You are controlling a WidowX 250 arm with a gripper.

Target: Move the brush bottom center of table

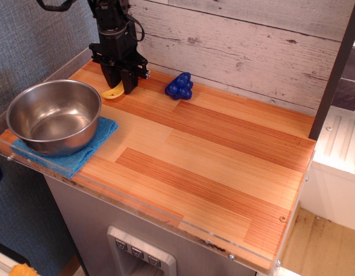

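Observation:
The yellow brush [111, 94] lies at the back left of the striped wooden table [212, 149]. Only the end of its flat handle shows; its bristle head is hidden behind the gripper. My black gripper [122, 87] points straight down onto the brush. Its fingers are drawn together on the brush's middle, down at the table surface.
A blue toy grape cluster [180, 86] sits just right of the gripper by the plank wall. A steel bowl [53, 115] on a blue cloth [99, 131] fills the front left corner. A clear acrylic rim [165, 221] runs along the front edge.

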